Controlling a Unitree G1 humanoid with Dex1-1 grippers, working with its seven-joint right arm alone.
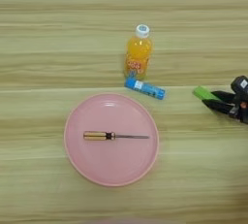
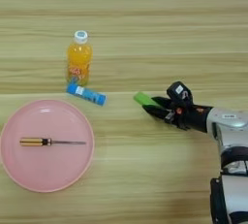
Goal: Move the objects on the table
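Objects on the wood-grain worktop (image 1: pixel 43 34), near to far. Pink plate (image 1: pixel 111 169) is sitting nearest, carrying the yellow-handled screwdriver (image 1: pixel 104 135), tip pointing to 3 o'clock. Right gripper (image 2: pixel 154 105) is reaching in from 3 o'clock, its fingers (image 2: pixel 156 112) closed on one end of the green block (image 2: pixel 143 98). Blue tube (image 1: pixel 145 88) is lying just beyond the plate at 1 o'clock. Orange-juice bottle (image 1: pixel 139 53) is standing farthest, beside the tube.

No legible text anywhere. The orange-juice bottle (image 2: pixel 79 58), well left of the tool (image 2: pixel 154 105) and farther off, carries a red-and-white label, lettering unreadable. The blue tube (image 2: pixel 86 94), left of the tool, has a white label (marks too small to read).
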